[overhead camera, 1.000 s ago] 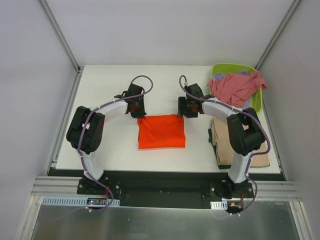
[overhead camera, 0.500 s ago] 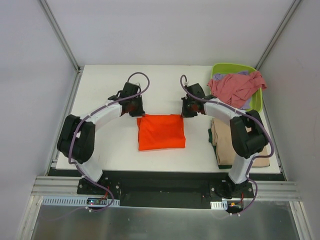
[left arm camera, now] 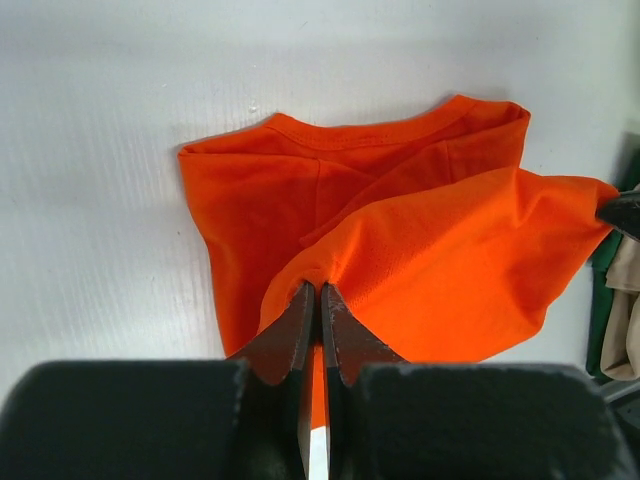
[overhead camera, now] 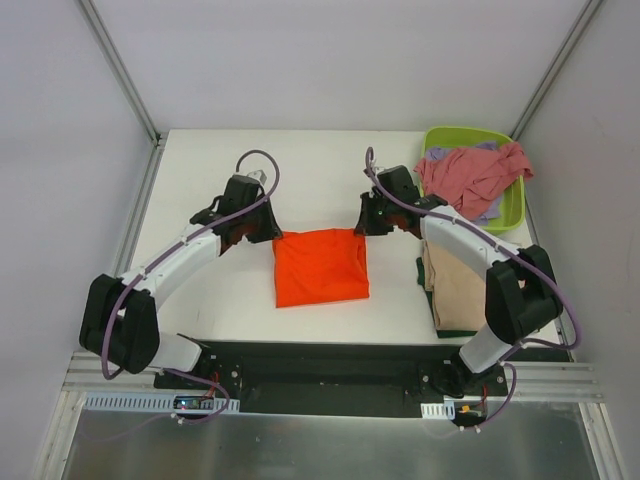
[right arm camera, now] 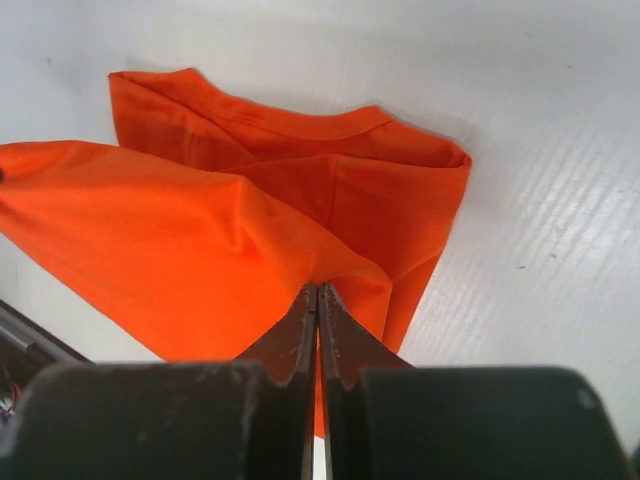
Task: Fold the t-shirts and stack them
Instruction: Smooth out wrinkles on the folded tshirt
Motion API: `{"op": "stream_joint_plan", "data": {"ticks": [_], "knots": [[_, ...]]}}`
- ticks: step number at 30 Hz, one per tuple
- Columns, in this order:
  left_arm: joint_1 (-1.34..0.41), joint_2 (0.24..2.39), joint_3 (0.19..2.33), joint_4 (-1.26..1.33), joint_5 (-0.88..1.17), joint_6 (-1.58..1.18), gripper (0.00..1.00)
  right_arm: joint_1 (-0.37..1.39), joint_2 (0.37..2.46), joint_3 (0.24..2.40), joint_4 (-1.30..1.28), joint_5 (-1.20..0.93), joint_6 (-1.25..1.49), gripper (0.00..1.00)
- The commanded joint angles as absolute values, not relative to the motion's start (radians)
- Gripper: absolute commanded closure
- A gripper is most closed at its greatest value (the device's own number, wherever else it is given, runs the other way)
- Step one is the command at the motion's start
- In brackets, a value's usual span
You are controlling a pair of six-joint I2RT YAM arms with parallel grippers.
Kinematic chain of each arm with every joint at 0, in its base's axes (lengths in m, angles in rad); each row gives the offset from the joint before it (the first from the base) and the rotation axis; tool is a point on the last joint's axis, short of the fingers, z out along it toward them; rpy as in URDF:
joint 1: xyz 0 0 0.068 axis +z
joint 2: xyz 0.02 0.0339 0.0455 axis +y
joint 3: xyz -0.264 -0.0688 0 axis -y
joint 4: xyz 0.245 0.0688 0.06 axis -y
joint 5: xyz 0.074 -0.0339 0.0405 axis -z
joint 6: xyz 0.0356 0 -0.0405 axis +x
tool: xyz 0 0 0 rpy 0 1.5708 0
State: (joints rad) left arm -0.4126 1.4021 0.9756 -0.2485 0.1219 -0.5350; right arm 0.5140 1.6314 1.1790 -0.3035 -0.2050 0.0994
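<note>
The bright orange t-shirt [overhead camera: 320, 270] lies folded in the middle of the table. My left gripper [overhead camera: 274, 237] is shut on its far left corner and my right gripper [overhead camera: 362, 230] is shut on its far right corner. In the left wrist view the left gripper [left arm camera: 320, 288] pinches a raised fold of the orange t-shirt [left arm camera: 450, 260]. In the right wrist view the right gripper [right arm camera: 317, 288] pinches the orange t-shirt [right arm camera: 180, 250] the same way. The top layer is lifted and stretched between the two grippers, and the collar edge rests on the table beyond.
A folded tan t-shirt [overhead camera: 460, 285] lies at the right on a dark green one [overhead camera: 438, 322]. The lime-green tub [overhead camera: 450, 132] at the back right holds a crumpled dusty pink t-shirt [overhead camera: 470, 175] over a lavender one [overhead camera: 492, 208]. Grey walls stand on both sides.
The right gripper has shut on the far right corner. The left arm has stretched out lower and to the left. The shirt's far edge is now raised off the table.
</note>
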Motion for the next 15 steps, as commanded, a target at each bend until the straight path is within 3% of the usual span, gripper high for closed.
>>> {"op": "stream_joint_plan", "data": {"ticks": [1, 15], "knots": [[-0.419, 1.313, 0.942, -0.255, 0.091, -0.557, 1.00, 0.537, 1.565, 1.181, -0.302, -0.235, 0.081, 0.99], [-0.377, 1.543, 1.031, -0.265, -0.078, -0.537, 1.00, 0.537, 1.739, 1.259, -0.298, -0.055, 0.094, 0.99]]}}
